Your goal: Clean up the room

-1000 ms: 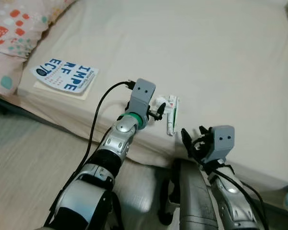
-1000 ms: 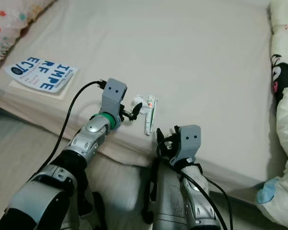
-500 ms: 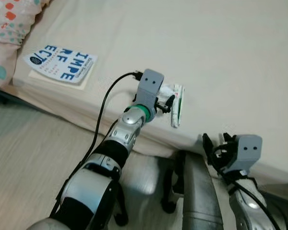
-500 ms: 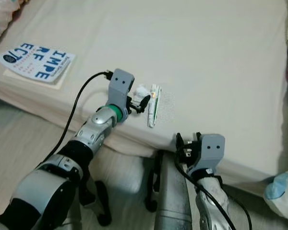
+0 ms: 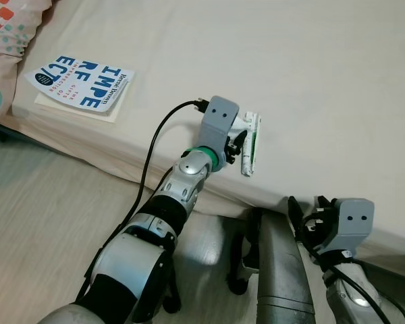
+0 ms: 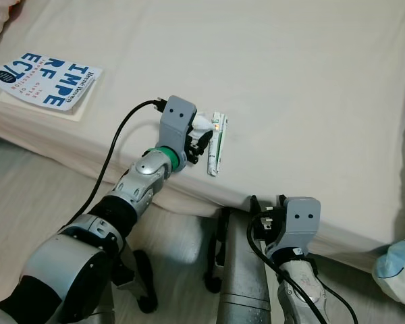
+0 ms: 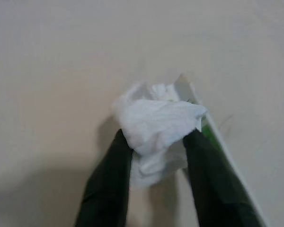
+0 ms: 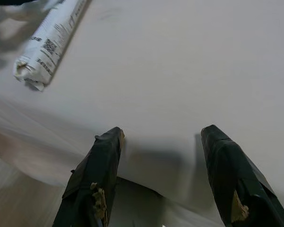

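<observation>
Between the left gripper's [image 7: 156, 142] parted black fingers is a crumpled white tissue [image 7: 156, 124], soft and creased, resting on the smooth beige mattress [image 5: 310, 61]. Just beside those fingers lies a long, flat white-and-green wrapper [image 5: 250, 143]. Right gripper [image 8: 161, 142] hangs with fingers spread at the mattress edge, holding nothing.

A crumpled white tissue [image 7: 154, 127] sits on the beige bed [image 5: 310, 61] near its front edge, between the left gripper's [image 7: 156, 142] two parted black fingers. Touching it on one side lies a long, narrow white wrapper [image 5: 250, 143] with green print, flat on the sheet. Well apart, by the pillow end, a blue-lettered book [image 5: 81, 84] lies flat.
</observation>
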Robot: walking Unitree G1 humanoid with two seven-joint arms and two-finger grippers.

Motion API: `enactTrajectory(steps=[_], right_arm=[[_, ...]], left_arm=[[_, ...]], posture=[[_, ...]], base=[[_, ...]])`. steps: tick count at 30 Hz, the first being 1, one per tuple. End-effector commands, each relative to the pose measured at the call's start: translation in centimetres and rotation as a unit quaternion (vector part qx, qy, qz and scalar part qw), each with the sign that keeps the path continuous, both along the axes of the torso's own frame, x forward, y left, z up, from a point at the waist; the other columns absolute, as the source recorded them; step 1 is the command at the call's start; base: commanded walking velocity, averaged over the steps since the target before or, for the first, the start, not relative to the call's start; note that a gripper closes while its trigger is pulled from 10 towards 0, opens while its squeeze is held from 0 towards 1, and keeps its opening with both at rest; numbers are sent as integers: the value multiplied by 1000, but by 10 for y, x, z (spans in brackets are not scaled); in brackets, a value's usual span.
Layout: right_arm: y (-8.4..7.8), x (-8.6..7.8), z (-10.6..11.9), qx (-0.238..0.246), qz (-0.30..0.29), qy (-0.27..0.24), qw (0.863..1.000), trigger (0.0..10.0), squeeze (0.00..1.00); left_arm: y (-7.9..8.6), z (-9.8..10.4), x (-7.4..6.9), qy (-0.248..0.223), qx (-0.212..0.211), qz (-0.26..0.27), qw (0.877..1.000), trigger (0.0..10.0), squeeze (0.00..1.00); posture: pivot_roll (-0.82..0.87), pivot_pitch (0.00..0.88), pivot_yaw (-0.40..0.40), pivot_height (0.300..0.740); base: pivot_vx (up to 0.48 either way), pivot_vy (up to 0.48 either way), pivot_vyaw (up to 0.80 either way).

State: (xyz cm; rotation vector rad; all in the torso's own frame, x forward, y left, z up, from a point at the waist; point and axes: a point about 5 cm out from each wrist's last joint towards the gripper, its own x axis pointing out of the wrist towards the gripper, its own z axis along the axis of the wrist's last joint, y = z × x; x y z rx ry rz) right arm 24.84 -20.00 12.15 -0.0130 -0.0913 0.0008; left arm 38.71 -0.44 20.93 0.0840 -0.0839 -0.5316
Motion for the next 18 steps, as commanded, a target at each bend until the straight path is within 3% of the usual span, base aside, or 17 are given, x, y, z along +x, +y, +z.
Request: enactTrajectory(steps=[1, 9, 14, 18], right_arm=[[-1, -6, -8, 5, -8, 23, 1000, 10000, 0], [-2, -4, -7, 4, -7, 25, 1000, 10000, 0], [-2, -3, -7, 4, -6, 25, 1000, 10000, 0], [-2, -2, -7, 4, -6, 26, 1000, 10000, 0]], left_arm=[[-16, -7, -7, 14, -8, -18, 1000, 0, 0], [-13, -9, -7, 7, 1, -20, 1000, 0, 0], [-15, -16, -11, -24, 54, -33, 998, 0, 0], [-11, -19, -11, -25, 59, -29, 998, 0, 0]], posture=[[-160, 543, 89, 567], [-157, 539, 85, 567], [-152, 536, 83, 567], [-145, 533, 83, 567]], base=[[0, 0, 0], [0, 0, 0], [0, 0, 0], [0, 0, 0]])
